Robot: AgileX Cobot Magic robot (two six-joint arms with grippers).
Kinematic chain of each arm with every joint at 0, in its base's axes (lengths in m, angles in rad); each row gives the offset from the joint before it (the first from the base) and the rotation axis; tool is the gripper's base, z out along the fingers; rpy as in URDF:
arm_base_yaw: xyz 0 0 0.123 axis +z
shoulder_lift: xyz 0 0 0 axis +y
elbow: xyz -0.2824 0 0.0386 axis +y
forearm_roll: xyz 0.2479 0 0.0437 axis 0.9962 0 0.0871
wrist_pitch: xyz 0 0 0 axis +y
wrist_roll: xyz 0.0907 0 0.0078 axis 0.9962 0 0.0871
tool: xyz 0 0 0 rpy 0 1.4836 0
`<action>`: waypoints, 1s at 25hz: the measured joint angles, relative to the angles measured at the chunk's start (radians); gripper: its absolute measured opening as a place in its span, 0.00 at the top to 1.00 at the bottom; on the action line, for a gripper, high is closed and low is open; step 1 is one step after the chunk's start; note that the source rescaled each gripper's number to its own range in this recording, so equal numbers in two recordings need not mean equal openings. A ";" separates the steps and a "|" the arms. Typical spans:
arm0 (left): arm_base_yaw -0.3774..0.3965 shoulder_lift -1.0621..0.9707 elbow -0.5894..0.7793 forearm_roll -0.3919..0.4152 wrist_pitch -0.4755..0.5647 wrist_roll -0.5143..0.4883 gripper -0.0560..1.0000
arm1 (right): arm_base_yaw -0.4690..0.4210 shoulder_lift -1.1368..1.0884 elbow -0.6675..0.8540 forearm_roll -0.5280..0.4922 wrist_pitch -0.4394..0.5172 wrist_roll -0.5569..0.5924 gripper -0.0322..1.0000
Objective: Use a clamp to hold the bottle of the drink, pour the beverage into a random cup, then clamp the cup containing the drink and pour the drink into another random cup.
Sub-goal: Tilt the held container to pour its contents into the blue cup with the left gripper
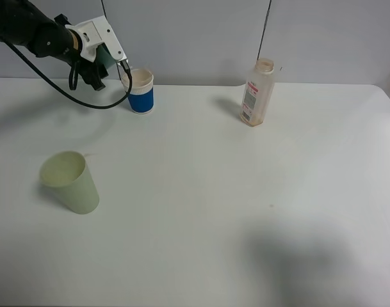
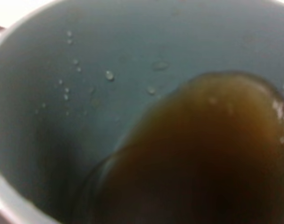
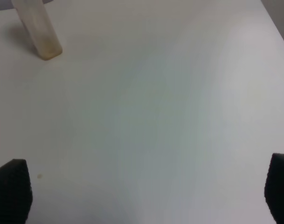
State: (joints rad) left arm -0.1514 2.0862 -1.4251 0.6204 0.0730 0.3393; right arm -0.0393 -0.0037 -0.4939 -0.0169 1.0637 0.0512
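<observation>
The tilted cup (image 1: 109, 59) is mostly hidden by the left arm (image 1: 28, 29); the bottle (image 3: 38, 29) is cut off in the right wrist view.

The white table (image 1: 201, 192) in front of me holds three things, all standing up. A pale green cup (image 1: 72, 182) is on my left. A blue cup (image 1: 141, 91) and a bottle (image 1: 257, 93) stand far back, well apart.
</observation>
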 joint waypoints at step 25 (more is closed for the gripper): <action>-0.042 0.055 -0.058 0.017 0.063 0.036 0.95 | 0.000 0.000 0.000 0.000 0.000 0.000 0.00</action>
State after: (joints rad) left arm -0.1931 2.1410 -1.4826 0.6374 0.1356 0.3752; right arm -0.0393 -0.0037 -0.4939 -0.0169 1.0637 0.0512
